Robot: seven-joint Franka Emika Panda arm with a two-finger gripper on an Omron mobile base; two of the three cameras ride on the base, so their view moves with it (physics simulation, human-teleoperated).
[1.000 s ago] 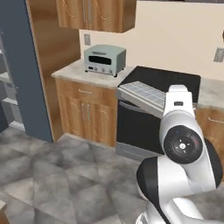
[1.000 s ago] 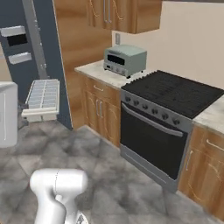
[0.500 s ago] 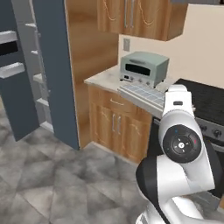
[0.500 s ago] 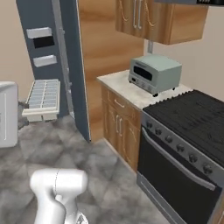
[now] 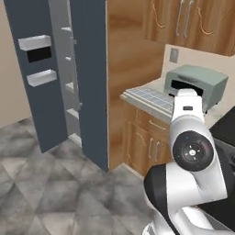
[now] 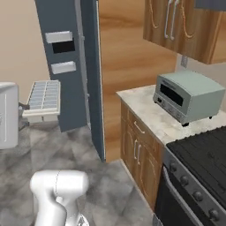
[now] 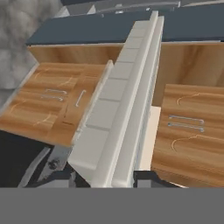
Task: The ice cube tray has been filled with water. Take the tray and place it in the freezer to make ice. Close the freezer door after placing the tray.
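Ice cube tray (image 6: 43, 99): carried in mid-air, level, clamped at one short end by gripper (image 7: 114, 177), long axis running outward from it. Cells plain in right base view; edge-on in hand view. Beyond: freezer door (image 5: 32, 87) open, toaster (image 6: 187, 96) on counter (image 6: 145, 114).

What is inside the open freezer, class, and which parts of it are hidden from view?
Inside the freezer, pale grey shelves show stacked along the narrow opening. The freezer door and the fridge's right door edge cover most of the interior, so what lies on the shelves cannot be seen.
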